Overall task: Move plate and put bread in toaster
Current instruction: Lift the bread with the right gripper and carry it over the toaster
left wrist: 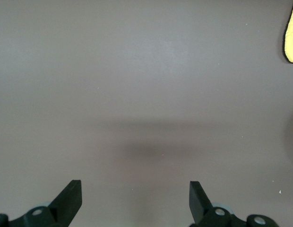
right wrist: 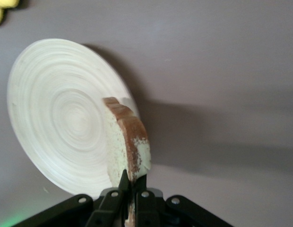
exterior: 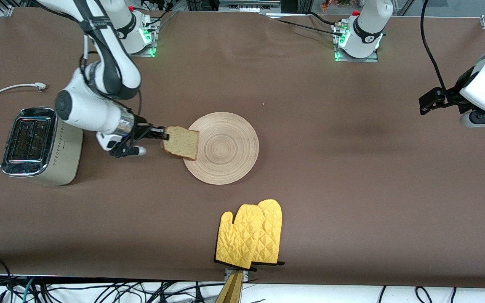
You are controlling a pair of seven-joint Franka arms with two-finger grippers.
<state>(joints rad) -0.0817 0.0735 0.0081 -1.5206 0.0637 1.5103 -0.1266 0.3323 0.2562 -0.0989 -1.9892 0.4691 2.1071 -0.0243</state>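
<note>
the right gripper (exterior: 163, 135) pinches a speckled, brown-crusted bread slice (exterior: 180, 142) over the wooden plate's (exterior: 225, 148) edge; the left gripper (left wrist: 135, 198) waits open above brown tablecloth (exterior: 352, 168).

I can't read any text, label, brand or number from here. The toaster (exterior: 40, 145) carries a small dark mark on its side, but it's too small to make out.
</note>
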